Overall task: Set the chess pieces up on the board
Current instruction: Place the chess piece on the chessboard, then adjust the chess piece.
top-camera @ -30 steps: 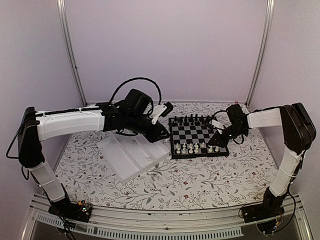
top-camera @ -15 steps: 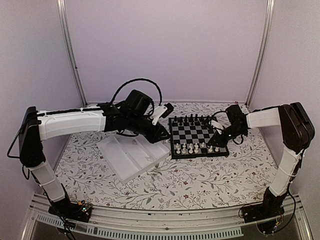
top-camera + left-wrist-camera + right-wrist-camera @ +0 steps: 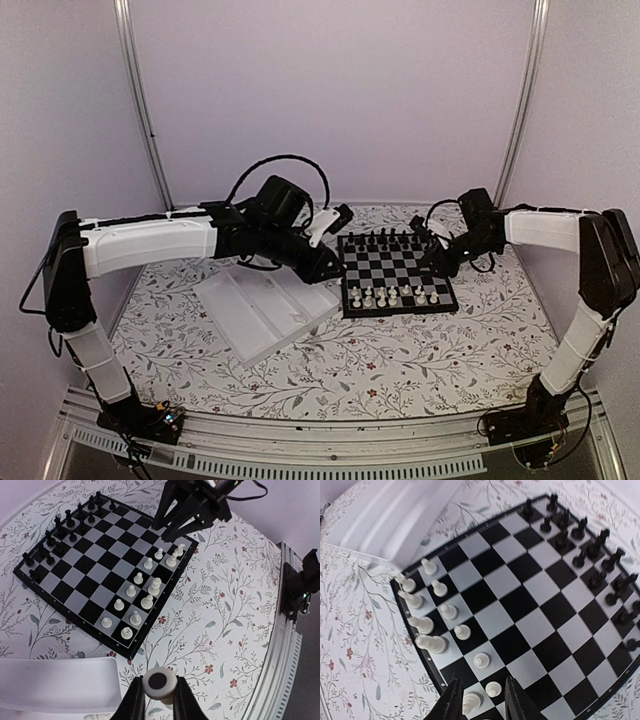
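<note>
Floral table; right tool now higher, apparently empty.

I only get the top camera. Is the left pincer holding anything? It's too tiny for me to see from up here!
Observer: Yes. Its wrist camera shows the left pincer shut on a white chess piece. You see the piece's round base, white with a dark middle.
Operator: Is the right pincer holding one too?
Observer: No. Its wrist camera shows the right pincer open and empty. A white pawn stands on the board below the gap between its fingers.
</note>
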